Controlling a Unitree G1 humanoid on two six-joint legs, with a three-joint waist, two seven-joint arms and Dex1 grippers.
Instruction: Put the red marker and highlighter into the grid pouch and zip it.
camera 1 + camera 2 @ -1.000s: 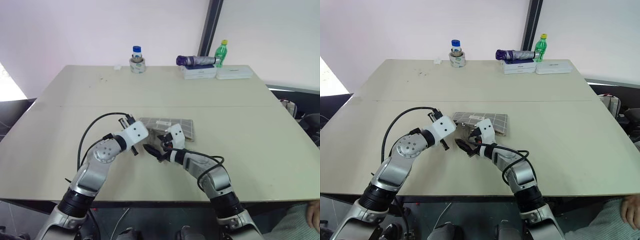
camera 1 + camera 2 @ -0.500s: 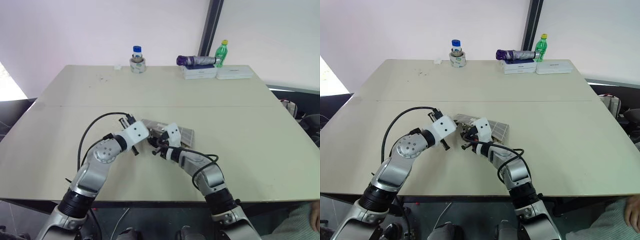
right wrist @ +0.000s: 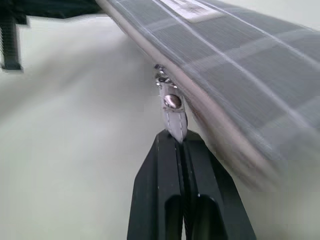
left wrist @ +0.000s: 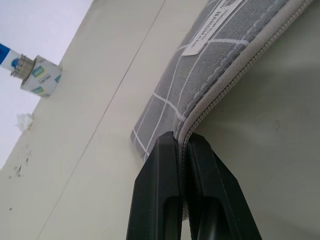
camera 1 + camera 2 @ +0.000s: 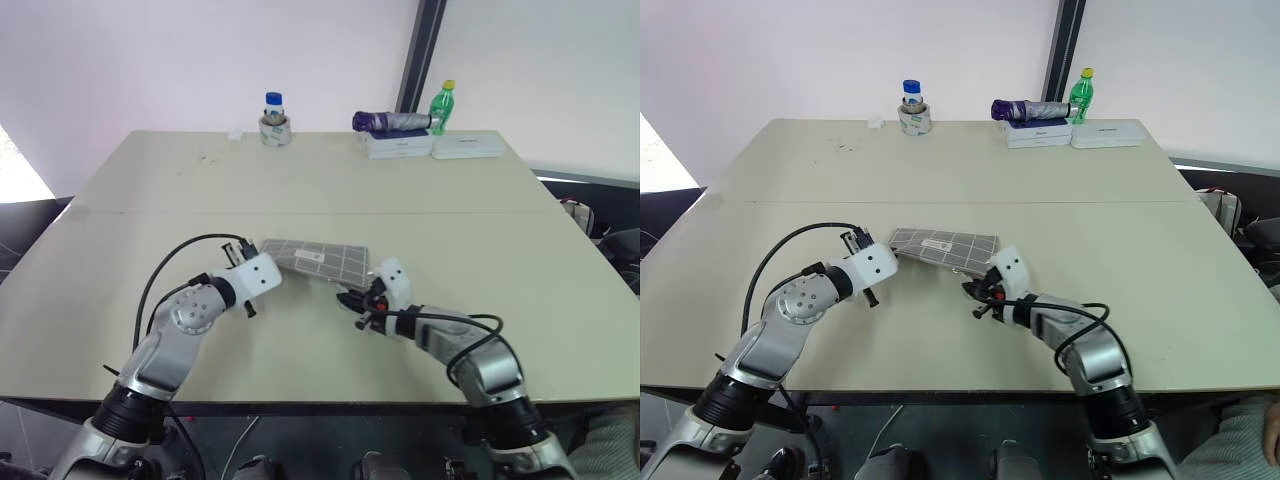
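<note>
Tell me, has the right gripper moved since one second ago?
Yes. The right gripper, shut on the zipper pull, moved toward the robot's right along the grid pouch, judged against the table's seam line.

Table (image 5: 520,250) mostly bare: wide open surface across the left, right and middle band of the frame. Obstacles sit in two groups. Near centre, the grid pouch (image 5: 318,259) spans the gap between the left gripper (image 5: 246,309), clamped on its left corner, and the right gripper (image 5: 352,304), pinched on the zipper pull (image 3: 173,116) (the arms themselves block the lower middle). Along the far edge at the top of the frame: a blue-capped jar (image 5: 274,120), a folded umbrella (image 5: 392,121) on white boxes (image 5: 432,145), and a green bottle (image 5: 442,106).
</note>
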